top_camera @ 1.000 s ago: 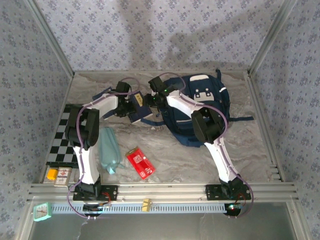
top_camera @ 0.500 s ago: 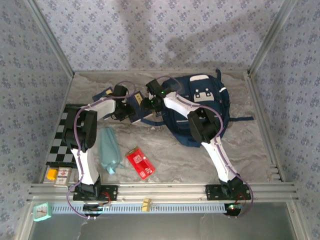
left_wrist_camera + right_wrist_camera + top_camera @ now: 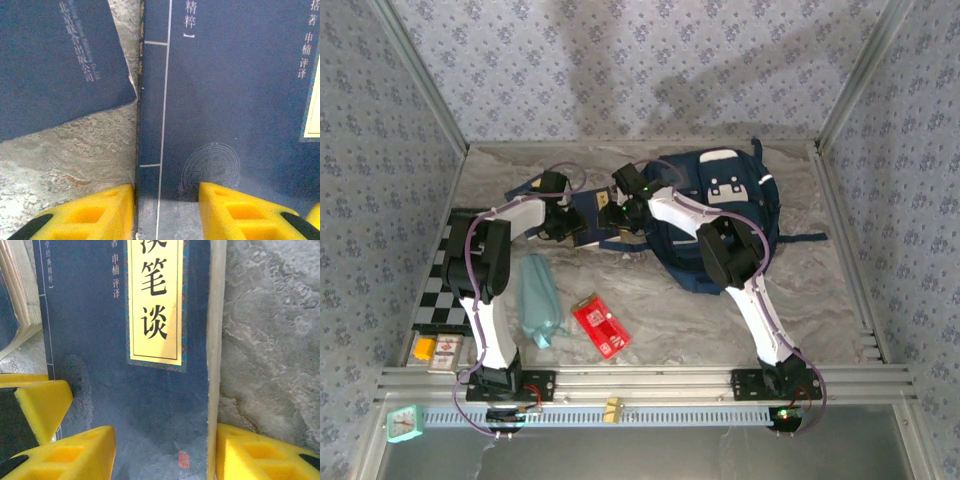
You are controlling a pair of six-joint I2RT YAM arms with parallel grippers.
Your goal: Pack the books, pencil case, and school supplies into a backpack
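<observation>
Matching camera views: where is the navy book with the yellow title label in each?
Top external: navy book between left gripper and right gripper, beside the backpack.
Left wrist: fills the right side, its edge between the yellow fingers.
Right wrist: centre, label at top.
Shared landmark: yellow title label, far right edge in left wrist.

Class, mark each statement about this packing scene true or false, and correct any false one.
1. The pencil case lies on the table, outside the backpack. True.
2. The red packet sits inside the backpack. False: it lies on the table beside the pencil case.
3. Both the left hand and the right hand are at a navy book left of the backpack. True.
4. That book's label is red. False: it is yellow.
</observation>
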